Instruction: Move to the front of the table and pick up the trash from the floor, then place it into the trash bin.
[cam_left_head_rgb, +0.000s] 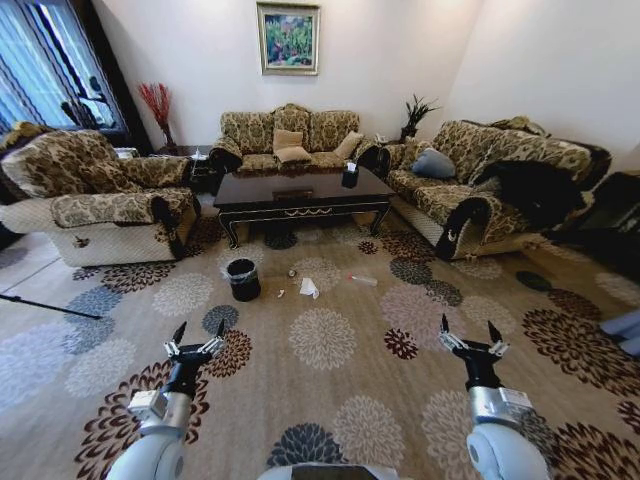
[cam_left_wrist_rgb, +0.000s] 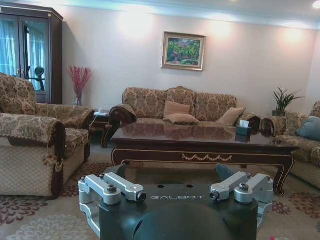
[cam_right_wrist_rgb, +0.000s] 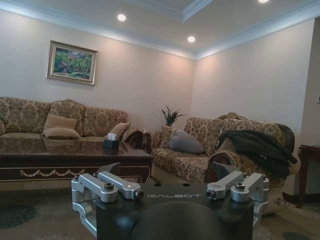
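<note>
The dark glossy table with gold trim stands ahead, also seen in the left wrist view as the table and in the right wrist view as the table. On the flowered carpet in front of it lies the trash: a crumpled white tissue, a tiny white scrap, a small dark round bit and a clear bottle-like piece. The black trash bin stands left of them. My left gripper and right gripper are open, held low and well short of the trash.
A sofa stands behind the table, an armchair on the left and a long sofa with a dark garment on the right. A tissue box sits on the table. A thin dark rod lies on the floor at left.
</note>
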